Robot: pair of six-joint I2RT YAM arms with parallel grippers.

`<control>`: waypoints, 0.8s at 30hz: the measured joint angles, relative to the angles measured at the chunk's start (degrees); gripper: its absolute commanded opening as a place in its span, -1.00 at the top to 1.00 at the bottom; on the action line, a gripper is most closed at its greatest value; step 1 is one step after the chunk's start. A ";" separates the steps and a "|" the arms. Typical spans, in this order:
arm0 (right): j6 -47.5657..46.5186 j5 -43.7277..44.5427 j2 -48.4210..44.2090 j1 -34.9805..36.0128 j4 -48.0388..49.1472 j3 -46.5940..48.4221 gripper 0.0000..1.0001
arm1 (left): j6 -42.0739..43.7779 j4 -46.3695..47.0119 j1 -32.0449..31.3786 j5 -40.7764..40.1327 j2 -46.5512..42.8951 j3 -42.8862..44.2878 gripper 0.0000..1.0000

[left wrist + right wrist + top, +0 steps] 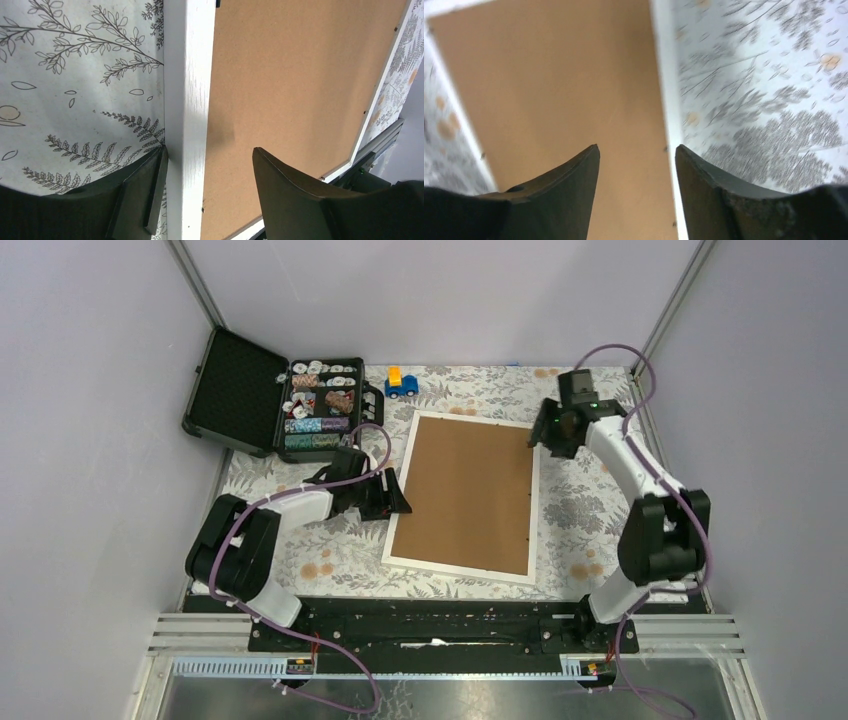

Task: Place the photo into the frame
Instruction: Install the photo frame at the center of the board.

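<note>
The white frame point(534, 508) lies face down in the middle of the table, its brown back point(465, 492) up. The photo is hidden. My left gripper point(402, 498) is open at the frame's left edge; in the left wrist view point(210, 160) its jaws straddle the white moulding point(186, 100), one finger on the cloth, one over the brown back point(300, 75). My right gripper point(543, 432) is open over the frame's far right corner; in the right wrist view point(637, 155) its jaws straddle the frame's right moulding point(664, 80) beside the brown back point(554, 80).
An open black case point(270, 405) with several small parts stands at the far left. A blue and yellow toy car point(401, 383) sits behind the frame. A floral cloth point(590, 510) covers the table. Grey walls close in on both sides.
</note>
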 measured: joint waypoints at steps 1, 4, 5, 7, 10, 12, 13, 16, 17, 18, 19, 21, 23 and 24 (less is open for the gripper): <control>-0.98 -1.95 2.23 -3.37 1.31 0.17 -0.05 | 0.22 -0.55 0.00 0.04 0.15 0.44 -0.37; -3.41 -7.63 10.69 -11.45 4.20 1.60 0.07 | 0.85 -2.19 0.11 0.24 1.20 1.99 -0.37; -4.15 -8.96 13.49 -13.03 4.83 2.16 0.08 | 0.98 -2.54 0.20 0.28 1.57 2.43 -0.37; -5.46 -10.75 17.70 -14.80 5.31 3.13 0.12 | 1.27 -3.15 0.50 0.44 2.27 3.34 -0.36; -7.28 -12.39 22.23 -15.98 5.31 5.01 0.20 | 1.60 -3.80 0.96 0.72 3.45 4.79 -0.34; -8.02 -13.62 24.09 -16.13 5.42 6.43 0.21 | 1.68 -3.82 1.11 1.07 4.57 5.77 -0.33; -8.26 -14.23 24.81 -16.13 5.55 7.17 0.21 | 1.75 -3.80 1.16 1.22 5.11 6.16 -0.33; -8.85 -15.74 26.34 -16.09 6.86 8.55 0.20 | 1.77 -3.80 1.42 1.68 5.92 6.84 -0.33; -8.98 -16.11 26.51 -16.09 7.13 8.55 0.20 | 1.79 -3.80 1.42 1.70 5.92 6.84 -0.33; -9.09 -16.28 26.51 -16.09 7.19 8.55 0.19 | 1.81 -3.80 1.42 1.70 5.92 6.84 -0.33; -9.11 -16.35 26.51 -16.09 7.30 8.55 0.17 | 1.86 -3.80 1.40 1.70 5.92 6.84 -0.33; -9.11 -16.83 26.51 -16.09 7.87 8.55 0.14 | 1.86 -3.80 1.42 1.70 5.92 6.84 -0.33; -9.11 -17.40 26.51 -16.09 8.39 8.52 0.11 | 1.86 -3.80 1.42 1.70 5.92 6.84 -0.33; -9.11 -17.57 26.51 -16.09 8.68 8.52 0.11 | 1.86 -3.80 1.42 1.70 5.92 6.84 -0.33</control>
